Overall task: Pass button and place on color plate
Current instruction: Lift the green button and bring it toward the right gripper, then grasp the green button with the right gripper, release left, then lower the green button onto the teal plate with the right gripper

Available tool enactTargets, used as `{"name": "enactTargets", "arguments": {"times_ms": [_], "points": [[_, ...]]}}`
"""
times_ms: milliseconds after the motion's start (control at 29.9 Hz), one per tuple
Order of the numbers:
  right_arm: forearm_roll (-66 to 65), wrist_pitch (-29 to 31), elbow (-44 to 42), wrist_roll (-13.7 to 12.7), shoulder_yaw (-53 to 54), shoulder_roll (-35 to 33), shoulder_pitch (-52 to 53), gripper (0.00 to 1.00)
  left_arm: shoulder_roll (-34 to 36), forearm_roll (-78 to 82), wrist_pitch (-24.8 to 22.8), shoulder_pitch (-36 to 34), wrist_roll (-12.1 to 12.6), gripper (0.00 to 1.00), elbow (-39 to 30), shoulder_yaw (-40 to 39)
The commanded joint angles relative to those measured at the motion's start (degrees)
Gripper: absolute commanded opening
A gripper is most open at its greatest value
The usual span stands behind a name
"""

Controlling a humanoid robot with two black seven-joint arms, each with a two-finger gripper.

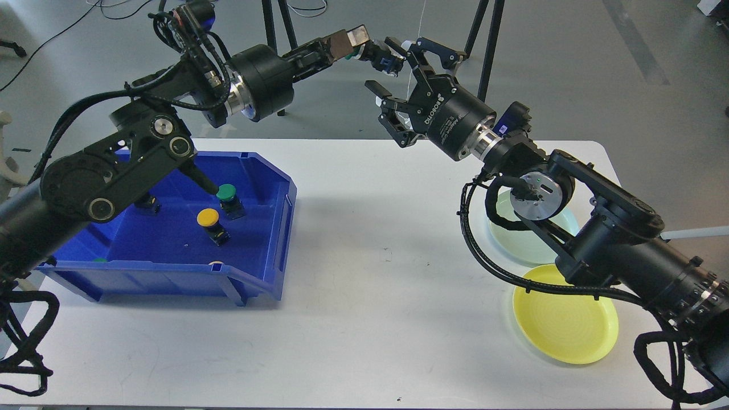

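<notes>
The right gripper (pixel 389 67), its black body lettered "ROBOTIQ", has its two fingers spread apart. Between those fingers sits a small blue-and-black push button (pixel 386 60), clamped at its other end by the left gripper (pixel 364 46), high above the white table (pixel 376 285). Below the left arm, an open blue plastic bin (pixel 267 228) holds two fully visible buttons, one green-capped (pixel 229 198), one yellow-capped (pixel 211 224); others there are partly hidden. Two plates lie under the right arm: one pale green (pixel 527 242), one yellow (pixel 566 324).
</notes>
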Motion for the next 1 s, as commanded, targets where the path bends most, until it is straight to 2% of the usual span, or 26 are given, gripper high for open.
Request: {"name": "enactTargets", "arguments": {"times_ms": [0,167,268,301,401,468,535,736,836,903,970], "points": [[-0.11,0.05,0.00,0.00,-0.08,0.03,0.31,0.16,0.00,0.00,-0.01,-0.08,0.00,0.10,-0.01,0.05],[-0.11,0.05,0.00,0.09,0.36,0.03,0.40,0.15,0.00,0.00,-0.10,-0.17,0.00,0.11,-0.01,0.05],[-0.11,0.05,0.00,0.09,0.45,-0.06,0.49,0.16,0.00,0.00,-0.18,-0.17,0.00,0.17,-0.01,0.14],[-0.11,0.05,0.00,0.17,0.45,-0.06,0.49,0.16,0.00,0.00,-0.18,-0.17,0.00,0.24,-0.01,0.05],[-0.11,-0.04,0.09,0.18,0.53,-0.50,0.40,0.16,-0.09,-0.09,0.52,-0.17,0.00,0.60,-0.01,-0.57],[-0.02,-0.04,0.09,0.18,0.62,-0.68,0.40,0.16,-0.18,-0.18,2.62,-0.17,-0.26,0.73,-0.01,-0.57],[-0.02,0.05,0.18,0.18,0.71,-0.85,0.31,0.16,-0.09,-0.26,4.73,-0.08,-0.79,0.80,-0.01,-0.57],[0.16,0.05,2.37,0.09,1.41,-5.32,-0.56,0.16,-0.53,-1.49,5.35,-0.08,-1.06,0.96,-0.10,-1.18],[0.16,0.05,6.23,-0.18,1.59,-12.69,-3.89,0.16,-0.62,-7.09,4.83,0.36,-1.41,0.96,0.51,-3.55],[0.25,0.22,7.82,-0.44,1.33,-18.23,-7.06,0.17,-0.62,-13.32,4.30,0.36,-2.54,0.97,2.26,-4.26],[0.16,0.23,7.65,-2.19,0.45,-22.63,-9.43,0.17,-0.79,-20.88,3.51,0.45,-3.25,0.98,4.90,-4.52]]}}
